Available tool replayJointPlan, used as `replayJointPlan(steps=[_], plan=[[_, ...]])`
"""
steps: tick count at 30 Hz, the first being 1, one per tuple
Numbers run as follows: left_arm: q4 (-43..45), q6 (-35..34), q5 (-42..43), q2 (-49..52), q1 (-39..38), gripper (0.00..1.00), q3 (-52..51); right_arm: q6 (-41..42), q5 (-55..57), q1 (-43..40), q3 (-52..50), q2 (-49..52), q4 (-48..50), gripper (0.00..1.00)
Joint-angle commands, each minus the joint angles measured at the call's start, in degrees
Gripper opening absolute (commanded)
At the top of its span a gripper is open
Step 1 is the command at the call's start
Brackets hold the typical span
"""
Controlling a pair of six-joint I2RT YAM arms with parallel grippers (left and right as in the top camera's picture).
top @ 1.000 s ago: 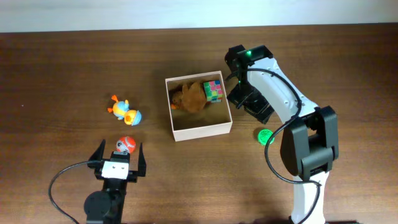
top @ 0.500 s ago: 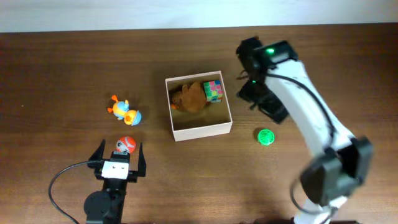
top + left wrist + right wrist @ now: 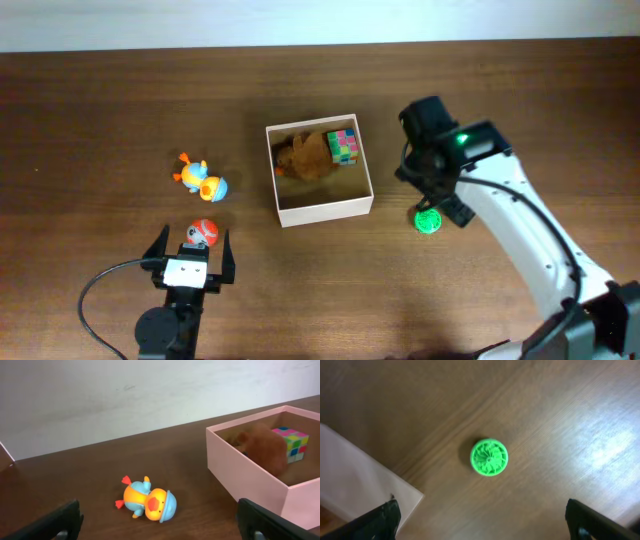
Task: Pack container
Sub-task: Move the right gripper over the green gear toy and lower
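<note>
The container [image 3: 325, 211] sits mid-frame overhead, holding a plush [image 3: 305, 155] and a cube [image 3: 343, 145]. The right gripper [image 3: 482, 512], jaws spread, hangs over a green disc [image 3: 489, 457]. The left gripper [image 3: 192, 238], lower left, is also spread.

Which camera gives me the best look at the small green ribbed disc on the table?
Right wrist: the small green ribbed disc sits mid-frame, seen straight down, unobstructed, ribs clear. Overhead shows it only as a tiny green spot, detail lost. Left wrist misses it.
</note>
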Motion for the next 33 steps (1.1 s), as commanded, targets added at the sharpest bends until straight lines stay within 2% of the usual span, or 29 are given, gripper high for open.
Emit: replayJointPlan(steps=[1, 10, 16, 33], plan=[[-0.1, 0.7, 0.4, -0.5, 0.2, 0.99, -0.3, -0.4, -1.4, 0.2, -6.3, -1.2, 6.6, 0.99], [-0.1, 0.7, 0.4, -0.5, 0.2, 0.99, -0.3, 3.1, -2.4, -2.6, -14.6, -1.1, 17.2, 1.00], [-0.1, 0.7, 0.4, -0.5, 0.2, 0.99, -0.3, 3.1, -6.2, -5.4, -19.0, -0.8, 22.7, 0.96], [-0.1, 0.7, 0.4, -0.5, 0.2, 0.99, -0.3, 3.4, -6.6, -5.8, -20.5, 4.5, 27.3, 0.95]])
